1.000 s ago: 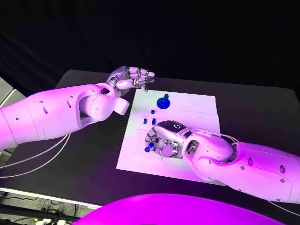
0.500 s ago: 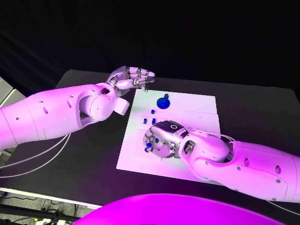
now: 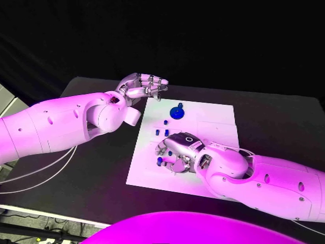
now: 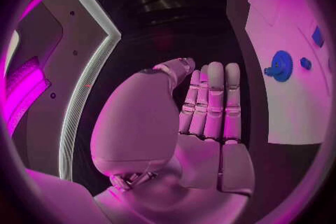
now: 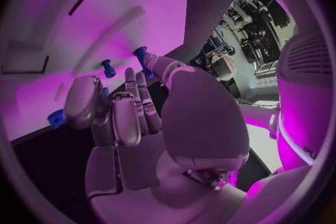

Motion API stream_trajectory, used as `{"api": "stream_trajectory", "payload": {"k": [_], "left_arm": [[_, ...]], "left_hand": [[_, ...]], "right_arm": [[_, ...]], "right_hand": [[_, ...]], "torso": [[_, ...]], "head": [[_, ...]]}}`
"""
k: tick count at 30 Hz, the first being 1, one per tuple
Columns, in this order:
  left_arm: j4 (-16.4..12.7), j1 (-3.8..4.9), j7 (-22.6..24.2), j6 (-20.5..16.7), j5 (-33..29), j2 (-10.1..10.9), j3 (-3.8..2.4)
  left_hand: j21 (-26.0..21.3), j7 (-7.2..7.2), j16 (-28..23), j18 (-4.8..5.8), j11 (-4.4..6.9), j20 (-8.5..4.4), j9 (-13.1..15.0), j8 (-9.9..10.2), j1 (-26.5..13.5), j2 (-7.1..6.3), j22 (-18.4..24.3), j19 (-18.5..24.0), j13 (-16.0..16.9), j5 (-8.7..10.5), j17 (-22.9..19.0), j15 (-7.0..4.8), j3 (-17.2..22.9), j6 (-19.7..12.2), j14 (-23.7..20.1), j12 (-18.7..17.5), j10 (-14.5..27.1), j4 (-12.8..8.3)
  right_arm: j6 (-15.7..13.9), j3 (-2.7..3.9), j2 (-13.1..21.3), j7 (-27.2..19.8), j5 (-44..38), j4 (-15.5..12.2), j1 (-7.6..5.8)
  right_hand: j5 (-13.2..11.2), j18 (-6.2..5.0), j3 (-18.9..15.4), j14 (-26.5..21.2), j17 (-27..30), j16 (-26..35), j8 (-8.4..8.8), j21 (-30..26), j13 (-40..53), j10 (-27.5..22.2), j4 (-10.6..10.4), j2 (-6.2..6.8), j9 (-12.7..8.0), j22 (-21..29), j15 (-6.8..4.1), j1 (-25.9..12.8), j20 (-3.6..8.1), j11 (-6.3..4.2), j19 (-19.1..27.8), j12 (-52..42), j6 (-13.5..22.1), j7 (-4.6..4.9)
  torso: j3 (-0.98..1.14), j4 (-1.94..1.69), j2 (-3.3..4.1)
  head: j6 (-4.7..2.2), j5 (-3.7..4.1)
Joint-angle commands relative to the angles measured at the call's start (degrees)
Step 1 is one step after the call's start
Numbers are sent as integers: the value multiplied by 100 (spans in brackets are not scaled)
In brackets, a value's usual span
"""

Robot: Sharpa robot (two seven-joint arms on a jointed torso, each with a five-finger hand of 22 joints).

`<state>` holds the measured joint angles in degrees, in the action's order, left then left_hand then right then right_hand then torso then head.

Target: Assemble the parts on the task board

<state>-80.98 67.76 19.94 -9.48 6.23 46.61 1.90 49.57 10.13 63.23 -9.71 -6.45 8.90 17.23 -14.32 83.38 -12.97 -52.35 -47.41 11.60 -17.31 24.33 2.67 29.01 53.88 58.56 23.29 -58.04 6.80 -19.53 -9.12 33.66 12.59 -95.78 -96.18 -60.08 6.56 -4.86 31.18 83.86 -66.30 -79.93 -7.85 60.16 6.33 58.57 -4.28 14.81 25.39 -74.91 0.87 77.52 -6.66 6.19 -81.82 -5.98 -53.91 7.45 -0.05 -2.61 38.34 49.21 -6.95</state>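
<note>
The right hand (image 3: 179,151), fingers apart and holding nothing, hovers over small blue parts (image 3: 160,160) mid-board: it has just let one go. The left hand (image 3: 140,85) waits empty, fingers straight.

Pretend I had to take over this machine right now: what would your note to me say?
Left robot hand: holds nothing, fingers together, hovering just beyond the far left corner of the task board.
Right robot hand: low over the board's near left part, fingers curled beside a small blue part; it has just let that part go.
Other things: a blue gear sits at the board's far end; small blue pegs stand between the gear and the right robot hand.
Done: cannot be judged from here.
Left: seat the loose parts on the board.
</note>
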Motion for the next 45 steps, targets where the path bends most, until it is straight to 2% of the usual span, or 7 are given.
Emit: {"api": "stream_trajectory", "payload": {"k": [1,10,15,21,24,29,45], "left_arm": [[-6,3,49,77,-31,-3,-3],[5,3,40,97,-34,5,0],[6,2,37,107,-40,18,11],[14,-12,62,97,-51,20,26],[15,-24,87,89,-64,13,28],[23,-52,112,94,-80,0,31],[-116,-78,271,-7,-12,66,34]], "left_hand": [[-21,-15,-32,-74,1,-12,5,-20,-32,29,5,17,5,22,-5,-3,-33,18,-43,18,29,-1],[-21,-15,-32,-74,1,-12,5,-20,-32,29,5,17,5,22,-5,-3,-33,18,-43,18,29,-1],[-26,-15,-33,-74,1,-13,7,-23,-34,29,7,17,7,23,-5,-3,-37,16,-45,29,36,-1],[-31,-16,-36,-75,6,-13,7,-21,-26,34,10,17,11,22,-6,-5,-37,7,-48,46,29,-6],[-33,-16,-36,-75,6,-13,7,-20,-29,32,10,17,13,23,-6,-6,-39,3,-48,51,26,-6],[-44,-20,-36,-72,5,-11,10,-26,-58,23,15,18,16,26,-6,-3,-58,6,-50,68,30,10],[-661,-29,24,-71,-6,72,44,-33,-617,-29,450,-144,114,596,37,47,-1622,-194,-108,441,282,979]], "right_arm": [[-429,0,97,-38,-58,-93,4],[-1214,43,646,-588,597,-502,-87],[-1628,124,1165,-1435,1439,-699,-210],[-1173,177,1762,-1849,3145,-626,-421],[-800,185,1997,-1735,3765,-539,-489],[-216,183,2430,-1281,4066,-478,-555],[-111,95,3090,772,2991,-1033,-429]], "right_hand": [[33,-83,-331,-9,155,70,116,-321,-13,-270,-22,7,-42,-405,66,43,-28,35,124,-120,161,-40],[75,-124,-2212,-89,327,54,399,-624,38,-867,-783,-259,-210,-279,78,798,-52,35,127,-1167,702,-194],[71,-51,-2078,58,26,-84,262,-135,112,-334,-938,-448,-209,-448,-43,1090,29,-112,-55,-1649,569,154],[468,73,-1322,225,-425,-265,-101,597,379,972,-1161,-262,-209,-737,-210,1123,199,-306,-283,-2187,-175,83],[437,84,-1300,219,-356,-227,-270,641,992,1060,-1191,-162,-143,-769,-281,828,266,-395,-301,-2832,-264,8],[573,228,-1504,396,-1092,-561,-848,1493,7561,2693,-1201,-267,210,-1088,-325,180,331,-440,-516,-7938,-168,-96],[174,405,-2652,570,-2146,-947,-1205,2544,8367,3143,-1252,-496,279,-1402,-330,-559,327,-464,-728,-8402,-92,-149]], "torso": [[2,5,-2],[1,7,-8],[-4,14,-13],[-29,36,-38],[-48,48,-56],[-49,56,-95],[-42,58,-95]], "head": [[-3,17],[-27,54],[-77,61],[-109,279],[-129,356],[-67,558],[-28,834]]}}
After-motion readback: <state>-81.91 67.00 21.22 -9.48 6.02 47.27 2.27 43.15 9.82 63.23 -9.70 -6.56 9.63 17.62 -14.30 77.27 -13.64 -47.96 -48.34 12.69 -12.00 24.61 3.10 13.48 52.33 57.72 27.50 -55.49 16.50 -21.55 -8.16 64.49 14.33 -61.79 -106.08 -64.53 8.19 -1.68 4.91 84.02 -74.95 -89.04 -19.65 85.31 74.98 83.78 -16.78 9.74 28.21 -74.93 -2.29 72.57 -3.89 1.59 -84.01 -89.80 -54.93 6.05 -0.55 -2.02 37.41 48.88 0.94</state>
